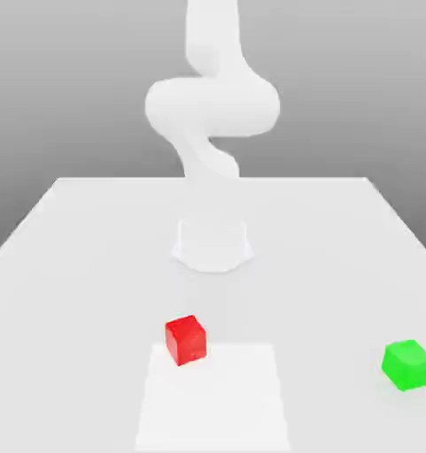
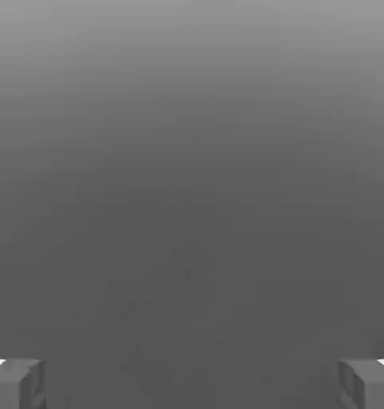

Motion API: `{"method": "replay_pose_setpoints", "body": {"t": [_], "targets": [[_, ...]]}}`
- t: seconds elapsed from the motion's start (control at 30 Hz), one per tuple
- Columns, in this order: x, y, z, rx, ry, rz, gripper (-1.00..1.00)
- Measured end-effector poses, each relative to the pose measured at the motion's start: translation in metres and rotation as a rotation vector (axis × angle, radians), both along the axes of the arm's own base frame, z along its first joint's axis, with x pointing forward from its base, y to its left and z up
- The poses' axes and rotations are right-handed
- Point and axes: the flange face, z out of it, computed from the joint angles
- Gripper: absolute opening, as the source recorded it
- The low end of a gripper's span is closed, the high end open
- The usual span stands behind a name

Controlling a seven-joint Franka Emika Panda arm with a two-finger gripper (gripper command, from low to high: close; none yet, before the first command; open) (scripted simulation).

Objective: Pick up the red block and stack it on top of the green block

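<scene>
In the exterior view, you had the pick-up block [image 1: 186, 341] on the table [image 1: 74, 310], left of the middle, overlapping the far edge of the patch [image 1: 216, 398] near its far left corner. The base block [image 1: 408, 364] lay on the table close to the exterior view's right edge, well apart from the pick-up block and slightly nearer your viewpoint. The patch lay between your viewpoint and the arm's base [image 1: 213, 243], which stood on the table behind both blocks, between them from left to right.
</scene>
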Motion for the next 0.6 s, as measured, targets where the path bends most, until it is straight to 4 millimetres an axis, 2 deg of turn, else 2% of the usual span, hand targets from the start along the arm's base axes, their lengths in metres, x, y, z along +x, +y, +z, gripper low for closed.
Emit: {"method": "replay_pose_setpoints", "body": {"t": [0.13,0.23,0.3,0.4,0.6], "targets": [[0.032,-0.006,-0.099,-0.079,0.151,0.068,0.00],[0.040,-0.014,-0.174,-0.119,0.265,0.124,0.00],[0.038,-0.020,-0.225,-0.137,0.341,0.165,0.00],[0.021,-0.030,-0.300,-0.151,0.461,0.235,0.00],[-0.039,-0.042,-0.451,-0.140,0.687,0.391,0.00]]}}
